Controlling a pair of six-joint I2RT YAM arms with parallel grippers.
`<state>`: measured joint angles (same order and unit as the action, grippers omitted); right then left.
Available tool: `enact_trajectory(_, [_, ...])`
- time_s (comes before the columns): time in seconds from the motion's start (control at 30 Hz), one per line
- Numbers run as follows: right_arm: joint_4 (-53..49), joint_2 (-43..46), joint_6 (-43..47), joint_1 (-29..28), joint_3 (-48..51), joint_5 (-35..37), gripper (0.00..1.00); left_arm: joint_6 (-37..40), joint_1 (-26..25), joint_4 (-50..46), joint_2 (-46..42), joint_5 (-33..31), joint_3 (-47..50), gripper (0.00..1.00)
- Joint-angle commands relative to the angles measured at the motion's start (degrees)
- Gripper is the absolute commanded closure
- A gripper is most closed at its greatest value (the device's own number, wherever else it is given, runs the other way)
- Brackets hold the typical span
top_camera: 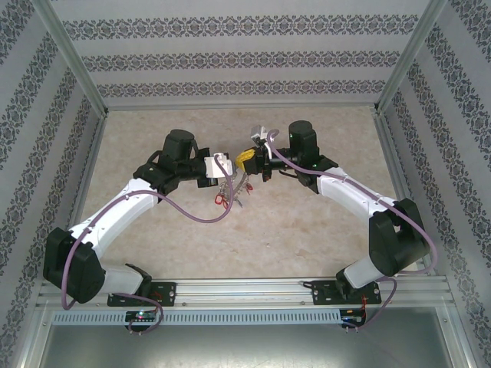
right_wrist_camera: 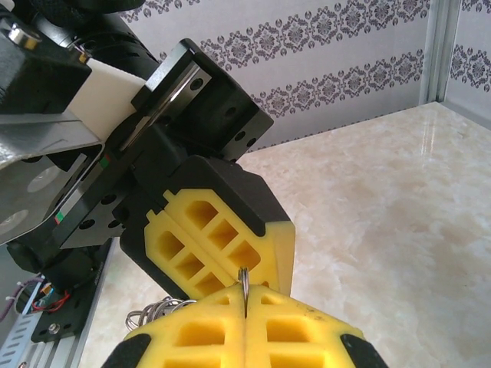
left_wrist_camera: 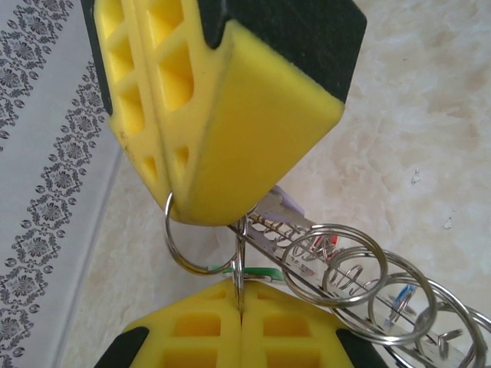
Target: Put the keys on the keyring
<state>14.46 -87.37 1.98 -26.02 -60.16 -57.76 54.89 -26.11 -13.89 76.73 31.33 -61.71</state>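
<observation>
Both grippers meet in mid-air over the table. My left gripper (left_wrist_camera: 240, 297) is shut on a thin split ring (left_wrist_camera: 239, 257) seen edge-on. My right gripper (left_wrist_camera: 173, 201) is shut on a round wire ring (left_wrist_camera: 175, 249) that crosses the first one. From that crossing the keyring bunch (left_wrist_camera: 360, 287) trails away: several split rings along a metal strip, with green (left_wrist_camera: 265, 270), red (left_wrist_camera: 328, 245), purple (left_wrist_camera: 282, 201) and blue (left_wrist_camera: 403, 297) tags. From above, the keys (top_camera: 228, 192) dangle below the left gripper (top_camera: 229, 165) and right gripper (top_camera: 248, 158). In the right wrist view, the right gripper (right_wrist_camera: 244, 300) pinches a ring edge (right_wrist_camera: 244, 282) between its own two fingers.
The marbled table (top_camera: 307, 222) lies below the dangling bunch. Patterned walls (top_camera: 245, 61) with metal frame posts enclose the back and both sides. A metal rail (top_camera: 253, 291) carrying the arm bases runs along the near edge.
</observation>
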Motion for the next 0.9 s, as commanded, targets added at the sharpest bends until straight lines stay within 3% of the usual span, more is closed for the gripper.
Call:
enact_trajectory(0.0, [-0.2, 0.3, 2.9, -0.2, -1.4, 0.2, 1.00, 0.7, -1.0, 0.6, -2.1, -0.4, 0.3, 1.00])
enact_trajectory(0.4, [-4.5, -1.5, 2.7, -1.1, -2.8, 1.4, 1.00, 1.0, -1.1, 1.4, -3.3, -3.3, -0.4, 1.00])
enact_trajectory(0.6, [-6.3, -2.1, 3.7, -1.5, -3.5, 0.4, 1.00, 5.7, -2.0, 0.1, -2.1, -5.5, -1.5, 1.00])
enact_trajectory(0.7, [-8.6, -1.8, 6.2, -1.3, -3.8, 0.4, 0.87, 9.5, -2.1, -2.5, -1.1, -7.4, -3.1, 1.00])
enact_trajectory(0.87, [-14.3, -1.5, 11.9, -0.3, -4.1, -0.4, 0.76, 14.3, -2.0, -2.7, -0.2, -9.8, -4.0, 1.00])
